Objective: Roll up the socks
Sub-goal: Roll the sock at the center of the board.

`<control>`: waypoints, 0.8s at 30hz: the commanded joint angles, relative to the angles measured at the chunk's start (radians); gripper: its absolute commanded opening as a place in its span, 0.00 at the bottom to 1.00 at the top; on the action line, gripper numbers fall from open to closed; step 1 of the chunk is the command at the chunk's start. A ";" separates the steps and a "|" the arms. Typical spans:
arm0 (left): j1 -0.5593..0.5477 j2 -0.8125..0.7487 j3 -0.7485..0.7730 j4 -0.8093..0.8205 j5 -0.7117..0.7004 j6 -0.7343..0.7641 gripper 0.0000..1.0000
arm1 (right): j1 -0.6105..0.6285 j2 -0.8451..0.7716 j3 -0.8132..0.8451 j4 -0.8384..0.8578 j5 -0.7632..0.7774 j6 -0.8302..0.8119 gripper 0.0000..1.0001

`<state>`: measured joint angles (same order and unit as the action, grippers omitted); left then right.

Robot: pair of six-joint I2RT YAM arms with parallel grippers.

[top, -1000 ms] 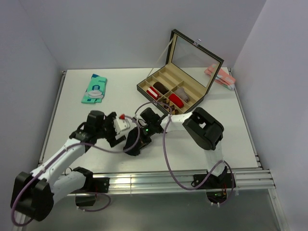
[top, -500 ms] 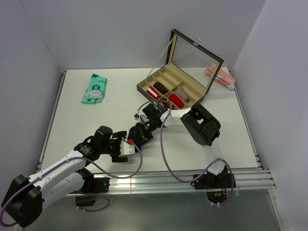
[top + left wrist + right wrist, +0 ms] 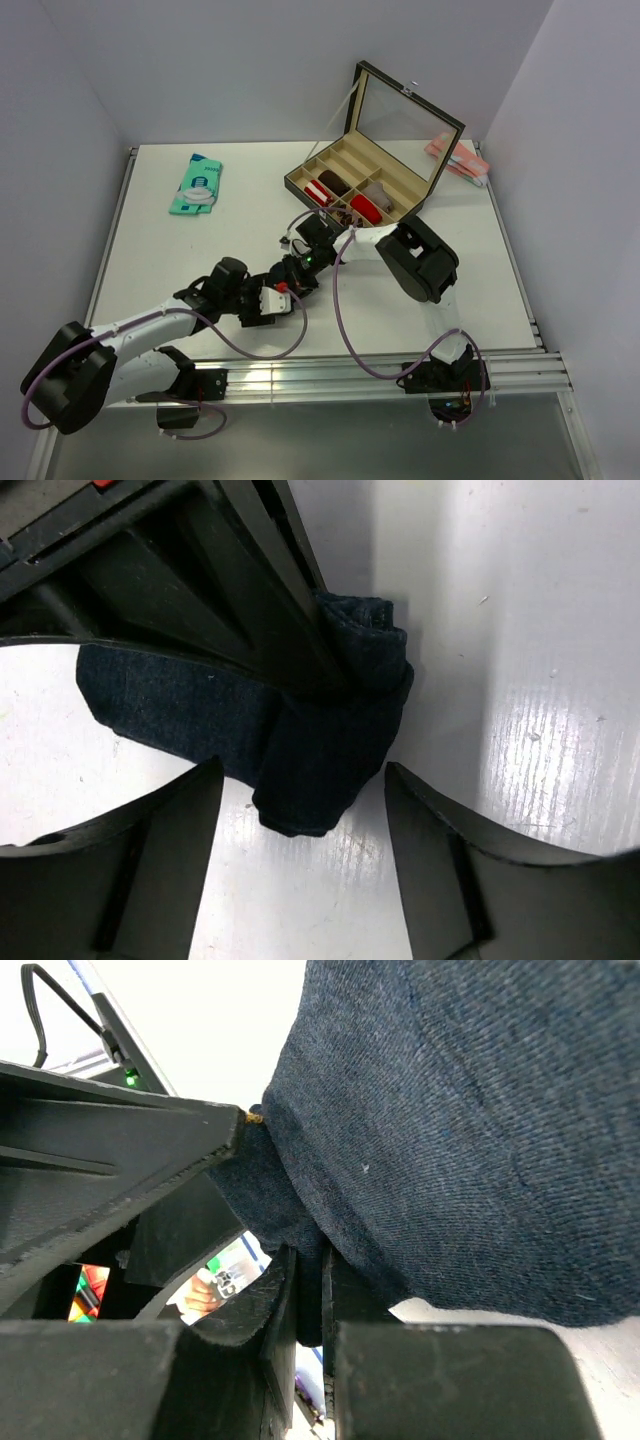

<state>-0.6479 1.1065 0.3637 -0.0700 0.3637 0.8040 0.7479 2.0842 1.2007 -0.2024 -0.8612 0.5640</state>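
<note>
The left arm lies low and stretched across the table [image 3: 170, 255] from the near left corner, its wrist turned toward the middle. The left gripper [image 3: 302, 772] hangs over a navy sock [image 3: 335, 745] with its jaws spread, one finger on each side of the sock's rolled end and a sliver of table showing on both sides, so neither finger touches the fabric. The right arm rises from its base at the near right, folds at the elbow and reaches back left and down to meet the left one. The right gripper [image 3: 322, 1290] has its jaws pressed together on the sock, pinching the fabric just behind the rolled end. The sock rests on the table between the two grippers, one end bunched into a stubby roll, the other lying flat.

Farther back stands an open box [image 3: 352, 160] with its clear lid [image 3: 405, 125] tilted up. Its near compartments hold a red-and-white striped roll [image 3: 318, 190], a dark brown roll [image 3: 337, 184] right beside it, and a red roll [image 3: 365, 209]. A teal packet [image 3: 197, 185] lies flat at the far left
</note>
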 commanded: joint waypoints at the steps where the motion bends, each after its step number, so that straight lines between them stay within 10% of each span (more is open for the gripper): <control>1: -0.004 0.021 0.038 0.036 0.009 -0.028 0.70 | -0.013 0.036 0.003 -0.069 0.123 -0.038 0.00; 10: -0.007 0.113 0.089 -0.033 0.024 -0.006 0.45 | -0.013 0.048 0.019 -0.080 0.117 -0.045 0.00; 17: -0.022 0.257 0.188 -0.225 0.044 0.006 0.00 | -0.015 0.031 0.022 -0.091 0.145 -0.061 0.01; 24: -0.022 0.395 0.268 -0.396 0.092 0.015 0.00 | -0.015 -0.180 -0.116 0.032 0.318 0.011 0.40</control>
<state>-0.6601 1.4162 0.6521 -0.2996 0.4076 0.8146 0.7269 2.0159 1.1641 -0.2272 -0.7544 0.5671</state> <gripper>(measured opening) 0.085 0.368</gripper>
